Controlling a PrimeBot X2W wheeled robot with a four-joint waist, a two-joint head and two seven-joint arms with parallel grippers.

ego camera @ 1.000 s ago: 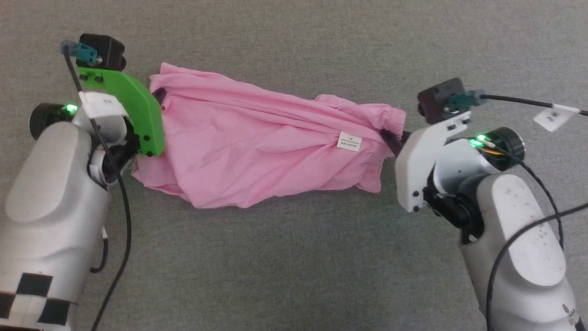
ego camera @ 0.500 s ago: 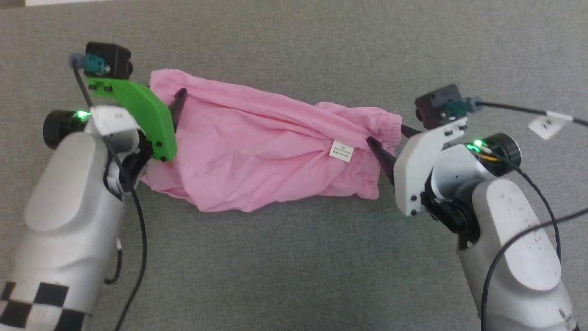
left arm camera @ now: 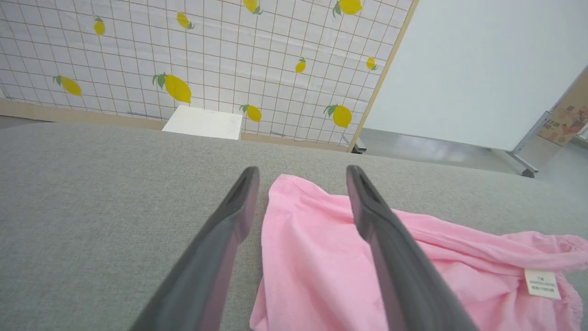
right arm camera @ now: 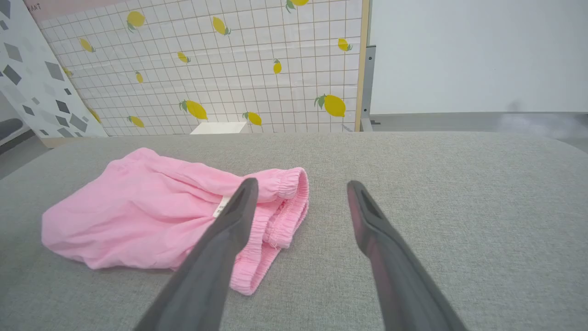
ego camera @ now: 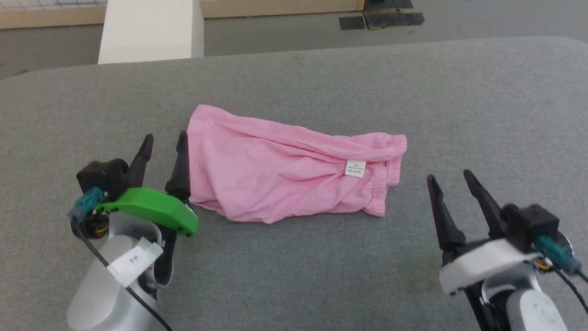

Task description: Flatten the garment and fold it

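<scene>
Gaping wide, empty: left tool [ego camera: 165, 136] just beside the garment [ego camera: 275, 179], right tool [ego camera: 449, 175] apart.

Tag [ego camera: 355, 168] on garment [ego camera: 275, 179] hem: white, few lines of small dark print, too small to read; also blurred in left wrist view.
Label [ego camera: 133, 261] on cable [ego camera: 94, 248] by left arm: white paper, short handwritten mark, perhaps two characters, not legible.
Strip [right arm camera: 59, 5], pink, top left corner of right wrist view, above lemon-print wall [right arm camera: 229, 69]: dark letters "ANT" legible, anything before unclear.
Box [left arm camera: 567, 120], cardboard, far right of left wrist view: red print, unreadable.
</scene>
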